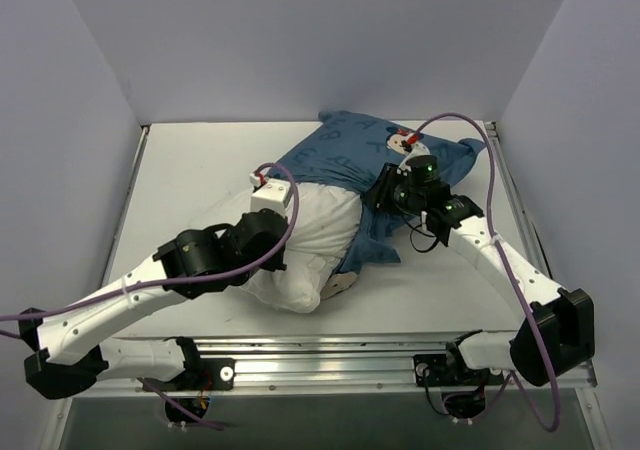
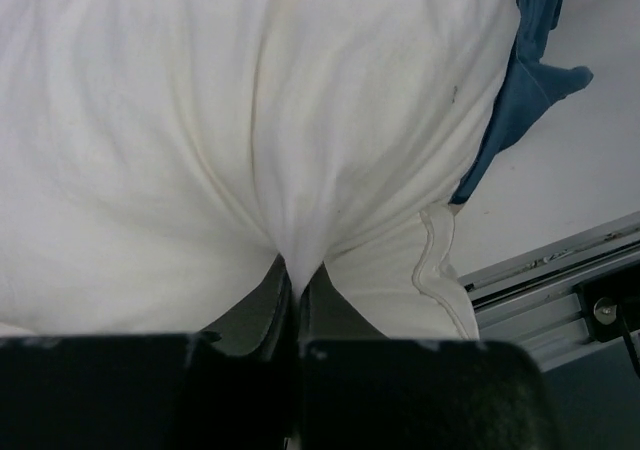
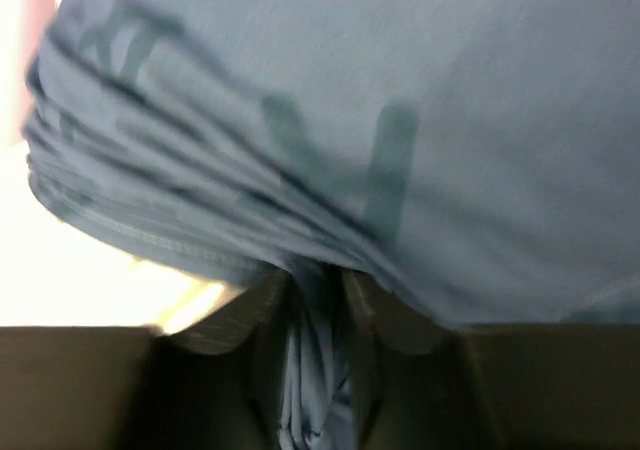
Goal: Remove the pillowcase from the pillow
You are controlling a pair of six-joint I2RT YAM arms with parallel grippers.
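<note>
Two pinches face off along the pillow (image 1: 312, 232): left gripper (image 2: 297, 286) nips its bare near end, right gripper (image 3: 316, 282) the pillowcase (image 3: 420, 80) farther back.

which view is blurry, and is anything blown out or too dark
right wrist: soft and smeared, the pillowcase print fuzzy, left edge blown out; left wrist: sharp on the pillow creases, bottom foreground nearly black; top external: crisp, evenly lit, soft shadows only

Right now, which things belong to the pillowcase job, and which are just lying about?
Job: pillowcase, pinched by right gripper; pillow, pinched by left gripper.
Just there: purple cables, rail, table.
</note>
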